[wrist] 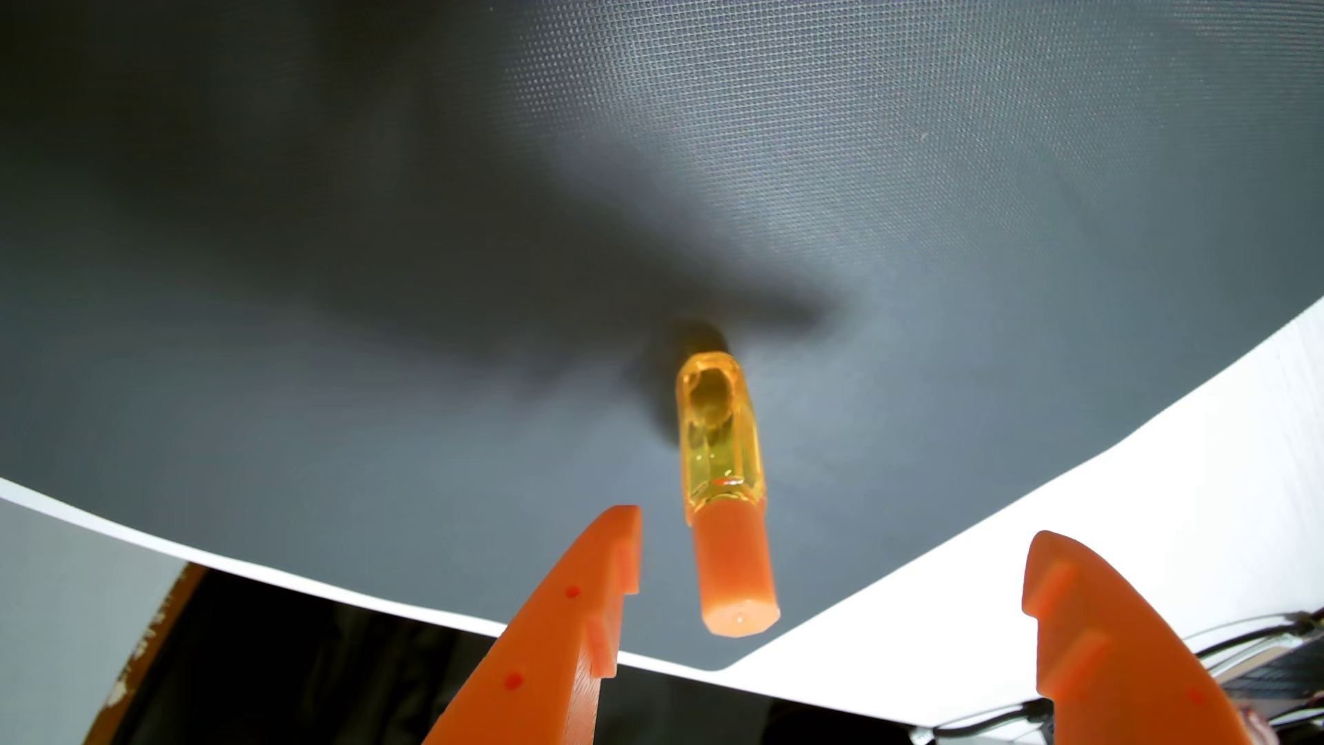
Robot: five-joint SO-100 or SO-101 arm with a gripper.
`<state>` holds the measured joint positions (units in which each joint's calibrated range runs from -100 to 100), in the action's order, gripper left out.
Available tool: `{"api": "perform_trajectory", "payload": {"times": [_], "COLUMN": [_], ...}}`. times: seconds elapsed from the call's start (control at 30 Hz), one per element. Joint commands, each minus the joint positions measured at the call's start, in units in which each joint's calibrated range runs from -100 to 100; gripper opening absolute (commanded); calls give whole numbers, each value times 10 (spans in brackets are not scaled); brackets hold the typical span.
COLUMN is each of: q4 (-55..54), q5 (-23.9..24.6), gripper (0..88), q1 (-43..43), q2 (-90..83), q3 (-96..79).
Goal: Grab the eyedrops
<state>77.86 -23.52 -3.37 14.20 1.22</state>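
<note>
- In the wrist view the orange plastic two-finger gripper [831,530] enters from the bottom edge, with one finger [566,630] at about 7 o'clock and the other finger [1096,645] at about 5 o'clock.
- The fingers stand wide apart and nothing is between their inner faces in contact; the gripper holds nothing.
- The small clear yellow eyedrop bottle with an orange cap [723,473] stands on its base just past the fingertips, between their lines but closer to the 7 o'clock finger, and apart from both.
- Its orange cap points toward the camera, its yellow body toward 12 o'clock.
- The bottle rests on a dark grey woven mat [358,251], which fills the view from the centre up to 12 o'clock.
- A dark blurred shadow [501,301] lies on the mat beyond the bottle.
- A white surface [1075,573] borders the mat at 4 o'clock.
</note>
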Motion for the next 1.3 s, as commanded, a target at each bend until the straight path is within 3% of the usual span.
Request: {"api": "perform_trajectory", "payload": {"times": [0.0, 0.43, 0.9, 1.07, 1.27], "q4": [5, 6, 1, 9, 45], "q5": [-5, -26, -16, -13, -13], "gripper": [309, 308, 305, 193, 164], "q1": [3, 41, 44, 35, 32], "q2": [24, 66, 125, 171, 209], "q3": [49, 59, 92, 157, 222]}}
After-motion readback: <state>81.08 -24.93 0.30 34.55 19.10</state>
